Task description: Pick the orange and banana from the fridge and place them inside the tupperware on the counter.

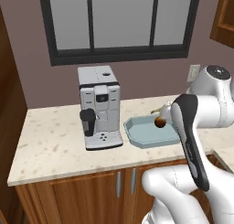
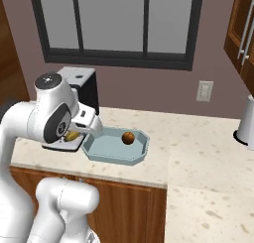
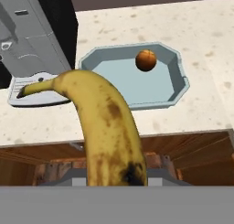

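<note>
My gripper [image 2: 78, 130] is shut on the banana [image 3: 107, 122], a yellow curved fruit with brown spots that rises large in the hand view. The banana [image 2: 73, 136] hangs in the air in front of the counter, short of the tupperware [image 2: 116, 160]. The orange [image 3: 146, 60] lies inside the pale blue tupperware [image 3: 132, 88], near its far side. From the left base view the orange [image 1: 160, 122] shows in the tupperware [image 1: 137, 136] beside my forearm, which hides the gripper. The beige counter [image 1: 55, 145] carries the tray. The fridge is out of view.
A white-and-black coffee machine [image 1: 98, 106] stands on the counter just left of the tray, close to the held banana. A white appliance [image 2: 246, 120] sits at the far right. Brown cabinets [image 1: 91, 191] lie below, and a window and wall outlet [image 2: 204, 91] are behind.
</note>
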Robot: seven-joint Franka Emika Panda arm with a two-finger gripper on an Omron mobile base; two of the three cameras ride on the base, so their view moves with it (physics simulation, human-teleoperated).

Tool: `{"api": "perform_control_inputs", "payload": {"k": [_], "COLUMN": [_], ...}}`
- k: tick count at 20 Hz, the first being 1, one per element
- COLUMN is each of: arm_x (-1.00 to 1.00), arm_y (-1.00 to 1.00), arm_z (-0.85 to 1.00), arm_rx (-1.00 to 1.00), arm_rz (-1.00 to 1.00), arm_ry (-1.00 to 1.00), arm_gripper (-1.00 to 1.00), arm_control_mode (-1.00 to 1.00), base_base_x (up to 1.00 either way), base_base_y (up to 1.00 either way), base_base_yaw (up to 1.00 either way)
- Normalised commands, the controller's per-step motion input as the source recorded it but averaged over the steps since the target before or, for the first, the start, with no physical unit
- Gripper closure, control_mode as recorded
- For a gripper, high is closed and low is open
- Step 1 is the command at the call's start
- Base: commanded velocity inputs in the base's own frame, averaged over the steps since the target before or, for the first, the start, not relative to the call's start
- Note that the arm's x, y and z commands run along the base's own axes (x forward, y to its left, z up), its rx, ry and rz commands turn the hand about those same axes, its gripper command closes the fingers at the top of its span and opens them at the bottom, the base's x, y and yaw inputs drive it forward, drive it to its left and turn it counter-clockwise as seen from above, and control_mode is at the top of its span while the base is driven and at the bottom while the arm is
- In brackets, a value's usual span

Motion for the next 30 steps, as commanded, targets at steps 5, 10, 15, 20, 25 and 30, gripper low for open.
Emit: {"api": "perform_control_inputs", "payload": {"k": [5, 10, 15, 20, 25, 30], "arm_x": [0.45, 0.45, 0.26, 0.07, 0.28, 0.53], "arm_y": [0.00, 0.00, 0.00, 0.00, 0.00, -0.01], "arm_z": [-0.55, -0.37, -0.16, -0.09, -0.24, -0.34], "arm_rx": [0.00, 0.00, -0.02, -0.05, -0.03, -0.01], "arm_rz": [0.00, 0.00, 0.06, 0.12, 0.08, 0.02], "arm_ry": [0.04, 0.06, 0.02, 0.00, 0.01, 0.01], "arm_gripper": [1.00, 1.00, 1.00, 1.00, 1.00, 1.00], "arm_control_mode": [-1.00, -1.00, -1.00, -1.00, -1.00, -1.00], "base_base_x": [0.00, 0.00, 0.00, 0.00, 0.00, 0.00], "base_base_y": [0.00, 0.00, 0.00, 0.00, 0.00, 0.00], "base_base_yaw": [0.00, 0.00, 0.00, 0.00, 0.00, 0.00]}}
